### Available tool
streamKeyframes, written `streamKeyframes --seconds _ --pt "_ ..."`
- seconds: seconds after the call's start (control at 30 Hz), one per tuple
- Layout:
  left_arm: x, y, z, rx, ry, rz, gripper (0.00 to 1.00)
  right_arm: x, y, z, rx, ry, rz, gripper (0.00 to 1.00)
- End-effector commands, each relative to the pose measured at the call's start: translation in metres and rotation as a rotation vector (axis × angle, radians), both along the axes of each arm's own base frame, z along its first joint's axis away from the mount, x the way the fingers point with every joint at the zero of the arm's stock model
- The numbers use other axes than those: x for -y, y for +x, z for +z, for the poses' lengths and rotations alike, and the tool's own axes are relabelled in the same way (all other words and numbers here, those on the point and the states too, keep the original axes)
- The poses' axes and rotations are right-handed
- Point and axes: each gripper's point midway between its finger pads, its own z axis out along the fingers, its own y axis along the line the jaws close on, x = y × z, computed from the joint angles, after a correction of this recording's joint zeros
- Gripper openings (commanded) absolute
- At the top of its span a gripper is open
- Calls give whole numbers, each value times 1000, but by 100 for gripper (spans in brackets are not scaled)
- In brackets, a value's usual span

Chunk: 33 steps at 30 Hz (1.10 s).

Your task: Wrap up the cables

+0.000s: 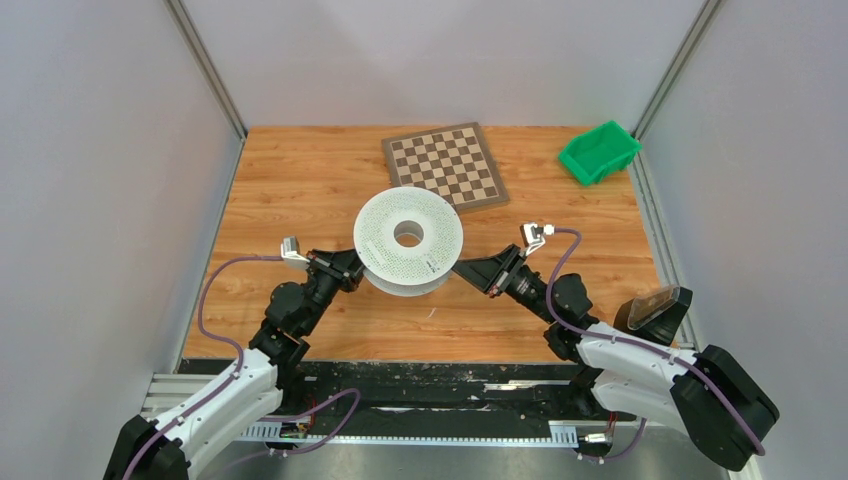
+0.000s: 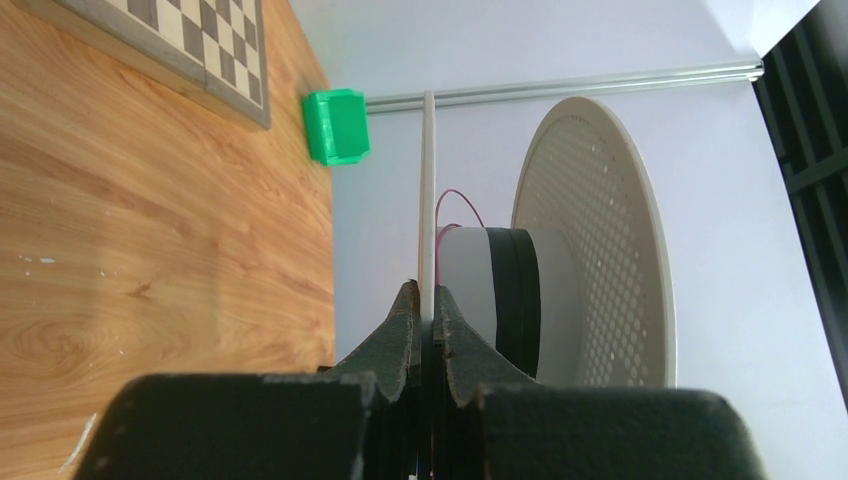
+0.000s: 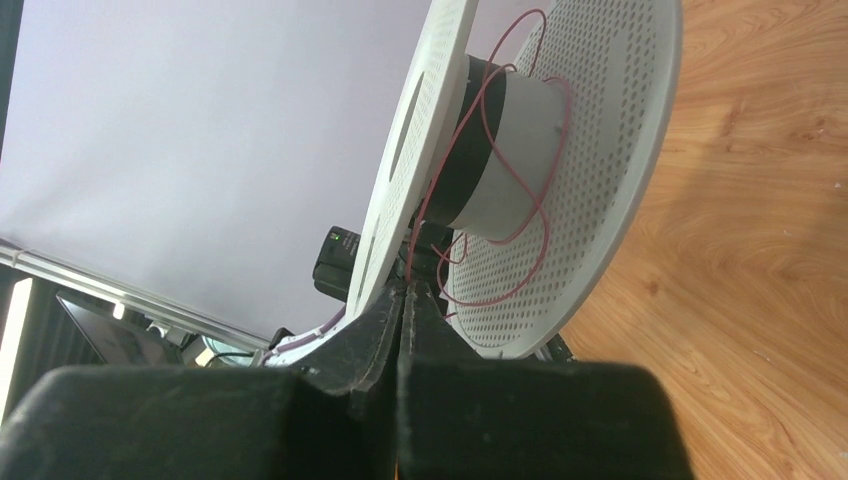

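While the left gripper (image 1: 358, 268) is clamped on the lower flange rim of the white perforated plastic spool (image 1: 385, 235) just ahead of it, the right gripper (image 1: 462, 272), opposite, pinches the thin red cable (image 3: 546, 235) that loops loosely round the hub beyond its fingertips.

red cable (image 3: 548, 225) lost between tips of right tool (image 3: 405, 290), spool (image 3: 600, 150) rim cropped at top (chessboard (image 2: 200, 40) too, left wrist view)
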Motion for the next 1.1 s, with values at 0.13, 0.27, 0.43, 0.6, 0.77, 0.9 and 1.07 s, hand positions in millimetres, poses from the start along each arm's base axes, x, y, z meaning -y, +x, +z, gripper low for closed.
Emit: streamKeyframes --seconds 0.13,0.27,0.43,0.6,0.77,0.9,1.07 --pt "-3 -4 52 120 -120 -2 0 5 12 20 -1 84 -62 0" --pt "-3 -5 60 123 -173 -13 0 3 18 14 -17 90 -74 0" --pt "0 -4 62 111 -187 -31 0 -1 28 13 -17 97 -108 0" --pt "1 -3 58 99 -204 -36 0 -8 36 8 -22 93 -121 0" --pt "1 -3 65 114 -207 -32 0 -26 33 -2 -26 50 -106 0" --pt "2 -1 66 112 -207 -32 0 -38 29 -8 -44 36 -100 0" --pt "1 -1 67 117 -208 -29 0 -40 32 -17 -75 24 -126 0"
